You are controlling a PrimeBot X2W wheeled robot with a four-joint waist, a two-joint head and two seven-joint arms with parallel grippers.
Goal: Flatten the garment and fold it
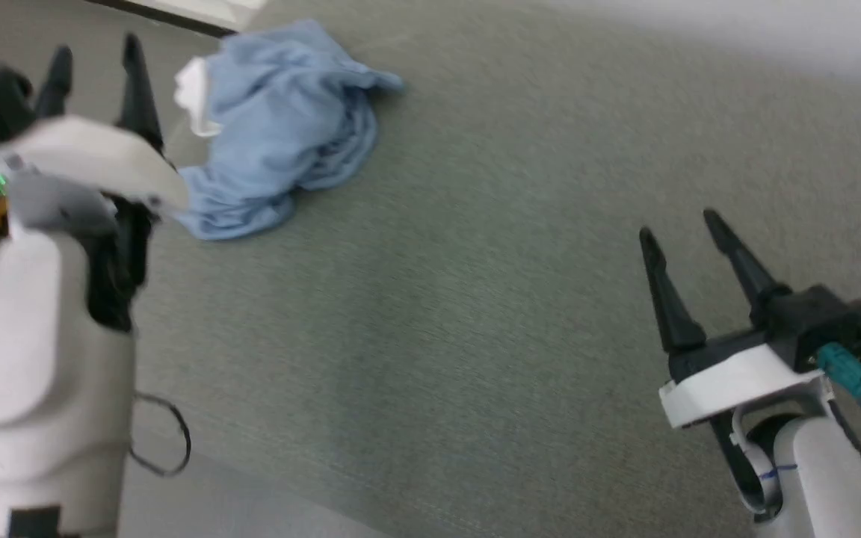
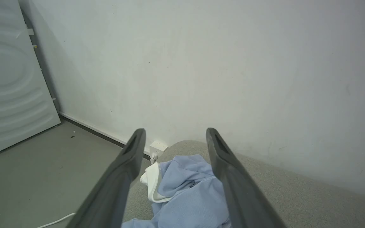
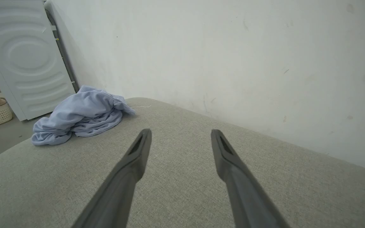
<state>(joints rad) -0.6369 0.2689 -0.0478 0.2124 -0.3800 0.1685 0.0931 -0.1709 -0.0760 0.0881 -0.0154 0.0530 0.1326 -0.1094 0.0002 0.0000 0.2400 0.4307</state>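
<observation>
Our left claw [image 1: 96, 48] hangs spread near the crumpled shirt [image 1: 281, 127]; our right claw [image 1: 679, 226] spread, well apart; we should pinch the white collar [image 1: 193, 93] first.

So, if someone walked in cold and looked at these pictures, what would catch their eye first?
First, the crumpled light blue soft shirt with a white collar, heaped at the upper left of the head view on the grey-green fabric surface. Next, the left gripper close beside that heap, its long dark fingers spread. The right gripper is far off at the lower right, open over bare fabric.
</observation>
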